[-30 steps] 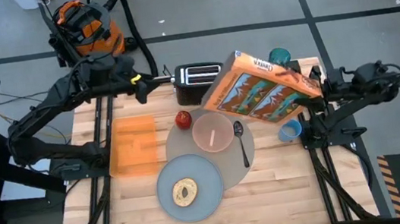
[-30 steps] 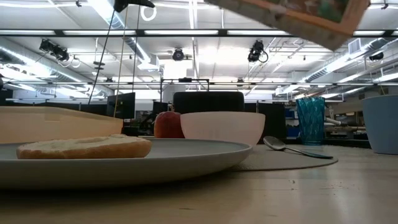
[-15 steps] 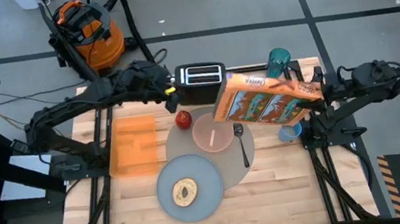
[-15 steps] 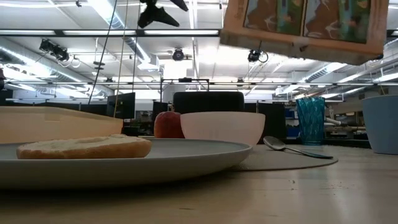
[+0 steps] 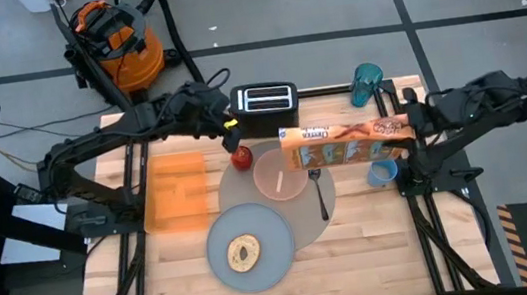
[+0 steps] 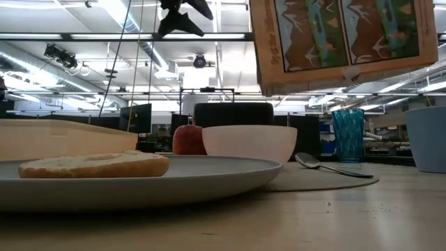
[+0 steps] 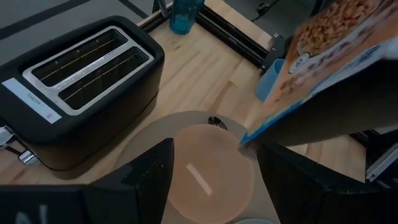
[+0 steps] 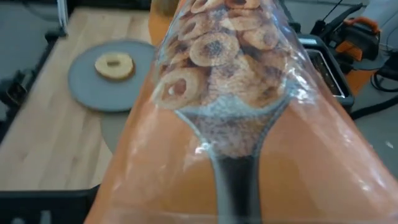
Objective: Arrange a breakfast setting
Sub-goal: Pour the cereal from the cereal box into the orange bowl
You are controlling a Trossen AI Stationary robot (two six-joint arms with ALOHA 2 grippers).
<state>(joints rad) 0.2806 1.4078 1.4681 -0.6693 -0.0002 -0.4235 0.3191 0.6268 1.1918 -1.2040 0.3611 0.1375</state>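
High view showed my right gripper [image 5: 410, 125] clamped on the orange cardboard cereal box [image 5: 343, 142], held above the translucent pink bowl [image 5: 278, 175]; my left gripper [image 5: 229, 129] hovered open over the red apple [image 5: 241, 156].

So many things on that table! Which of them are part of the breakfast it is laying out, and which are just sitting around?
Part of the breakfast:
- grey mat
- grey plate
- bagel
- pink bowl
- spoon
- red apple
- blue cup
- cereal box, held in the right end effector

Just lying about:
- black toaster
- teal glass
- orange tray
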